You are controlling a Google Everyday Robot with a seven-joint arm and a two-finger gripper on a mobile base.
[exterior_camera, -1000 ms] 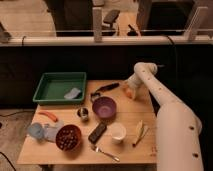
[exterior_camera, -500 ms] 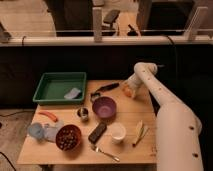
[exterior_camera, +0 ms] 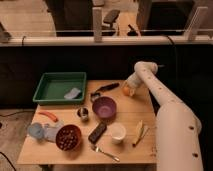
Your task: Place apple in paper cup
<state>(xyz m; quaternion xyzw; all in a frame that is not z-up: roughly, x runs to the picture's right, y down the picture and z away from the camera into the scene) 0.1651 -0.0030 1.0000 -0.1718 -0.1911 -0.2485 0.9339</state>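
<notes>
Orange-yellow, the apple (exterior_camera: pixel 126 90) sits at the table's (exterior_camera: pixel 75 150) far right edge, under the gripper (exterior_camera: pixel 129 87); whether the gripper pinches it cannot be told. Apple likely light, firm, smooth; best pinched across its middle. Cup (exterior_camera: pixel 117 132) stands well apart.

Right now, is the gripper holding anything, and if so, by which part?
It cannot be told. The gripper is down at the apple near the table's far right edge, but a firm hold isn't visible. The paper cup stands apart.
</notes>
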